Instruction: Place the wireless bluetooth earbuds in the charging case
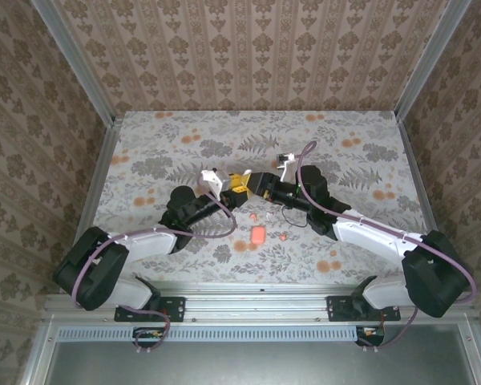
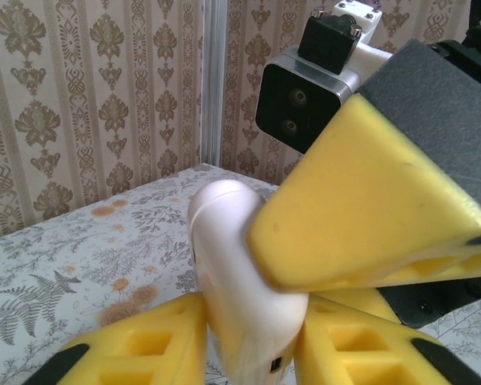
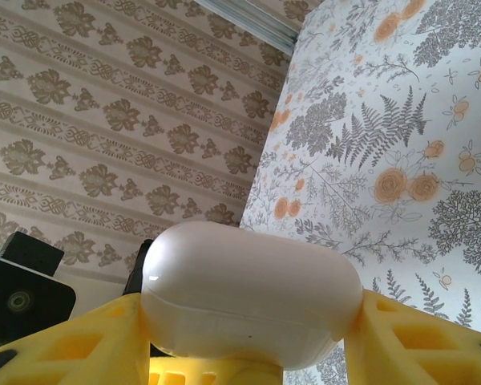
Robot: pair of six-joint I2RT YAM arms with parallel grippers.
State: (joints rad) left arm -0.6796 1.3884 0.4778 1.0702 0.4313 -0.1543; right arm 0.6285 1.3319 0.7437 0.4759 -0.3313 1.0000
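**A:** What sits at the middle of the scene?

**B:** Two robot arms reach inward over a tabletop [image 1: 369,160] printed with grey ferns and orange flowers. They meet close to its centre. Between them is a glossy white pill-shaped plastic charging case [image 3: 248,289]. A thin seam line shows near its lower edge in the right wrist view.

**A:** How do the claws stand?

**B:** The left claw [image 2: 252,321] has blocky yellow fingers and is drawn in narrow on the white case. One finger touches each side of the case's lower end, and the case stands upright in the left wrist view. The right claw [image 3: 248,321], also yellow, grips the same white case at a middling spread, with one finger against each rounded end. In the left wrist view, one right finger crosses in front of the case from 3 o'clock.

**A:** Where are the earbuds?

**B:** They are down on the tabletop, apart from the white case. At 6 o'clock from the meeting claws lies a rounded coral-red plastic case [image 1: 258,235]. Just beside it, at its 3 o'clock, is a tiny coral-red pebble-like earbud [image 1: 283,236]. Between the coral-red case and the claws, two faint specks, one coral-red and one white, may be earbuds. They are too small to tell for certain.

**A:** What surrounds the tabletop?

**B:** Walls papered in brown and cream damask stripes [image 1: 256,48] stand at 9, 12 and 3 o'clock.
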